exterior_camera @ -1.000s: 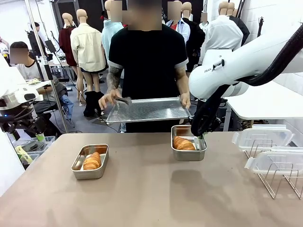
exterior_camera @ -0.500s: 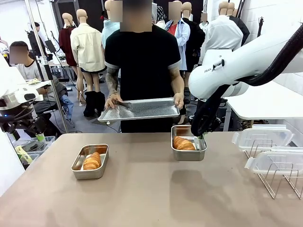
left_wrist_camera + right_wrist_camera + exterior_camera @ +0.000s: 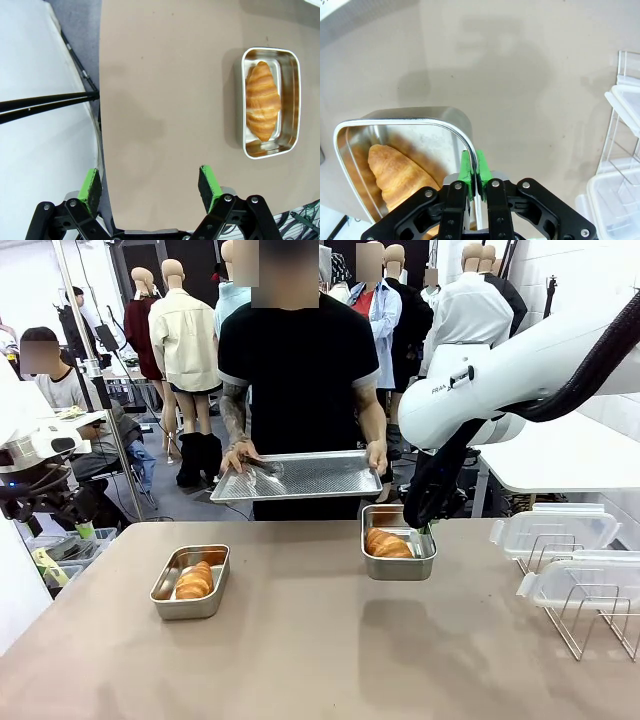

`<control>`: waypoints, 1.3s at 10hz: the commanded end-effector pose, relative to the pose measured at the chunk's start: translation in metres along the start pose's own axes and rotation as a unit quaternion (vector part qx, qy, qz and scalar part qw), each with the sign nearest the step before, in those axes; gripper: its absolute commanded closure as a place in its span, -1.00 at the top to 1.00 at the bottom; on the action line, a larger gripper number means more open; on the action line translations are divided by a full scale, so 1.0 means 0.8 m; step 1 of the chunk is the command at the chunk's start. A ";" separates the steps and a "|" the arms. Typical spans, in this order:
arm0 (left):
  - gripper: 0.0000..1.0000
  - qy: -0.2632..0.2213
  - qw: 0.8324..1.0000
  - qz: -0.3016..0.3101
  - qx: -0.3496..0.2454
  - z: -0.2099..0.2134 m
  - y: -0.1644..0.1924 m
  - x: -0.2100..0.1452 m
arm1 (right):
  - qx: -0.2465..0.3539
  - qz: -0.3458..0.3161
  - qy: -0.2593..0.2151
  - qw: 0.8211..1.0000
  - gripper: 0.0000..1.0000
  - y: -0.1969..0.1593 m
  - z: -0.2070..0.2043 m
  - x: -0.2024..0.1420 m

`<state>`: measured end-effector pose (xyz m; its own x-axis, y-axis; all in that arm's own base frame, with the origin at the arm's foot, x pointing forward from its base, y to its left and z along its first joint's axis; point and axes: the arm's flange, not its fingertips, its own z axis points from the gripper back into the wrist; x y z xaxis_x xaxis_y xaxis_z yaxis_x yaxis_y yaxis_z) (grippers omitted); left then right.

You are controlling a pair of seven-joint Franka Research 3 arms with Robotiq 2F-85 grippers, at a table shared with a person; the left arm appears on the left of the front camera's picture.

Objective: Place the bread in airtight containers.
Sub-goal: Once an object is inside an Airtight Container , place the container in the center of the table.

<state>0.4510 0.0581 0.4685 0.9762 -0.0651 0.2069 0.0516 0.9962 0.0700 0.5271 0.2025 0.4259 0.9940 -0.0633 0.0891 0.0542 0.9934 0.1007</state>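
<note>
Tray [image 3: 310, 478] shifted w/ person [image 3: 298, 350]; glossy ridged bread [image 3: 387, 543] in steel tub [image 3: 398, 570].

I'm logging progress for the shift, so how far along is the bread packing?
Done: one roll lies in the left container, another roll in the right container. In hand: the right gripper is shut on the right container's rim; the left gripper is open over the table. Left: both containers are unlidded; clear lids sit at the robot's right.
</note>
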 end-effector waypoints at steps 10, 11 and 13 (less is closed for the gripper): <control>1.00 0.000 1.000 0.001 0.004 0.001 0.002 -0.006 | -0.001 -0.007 0.001 1.000 -1.00 -0.003 -0.007 0.005; 1.00 0.000 1.000 0.001 0.004 0.001 0.002 -0.006 | -0.011 -0.008 0.005 1.000 -1.00 -0.007 -0.016 0.009; 1.00 0.000 1.000 0.001 0.004 0.001 0.002 -0.006 | -0.039 -0.006 -0.008 0.999 -1.00 -0.015 -0.037 0.018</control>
<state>0.4509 0.0581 0.4685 0.9762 -0.0651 0.2071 0.0516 0.9962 0.0700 0.5363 0.1919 0.4024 0.9953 -0.0602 0.0763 0.0559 0.9968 0.0575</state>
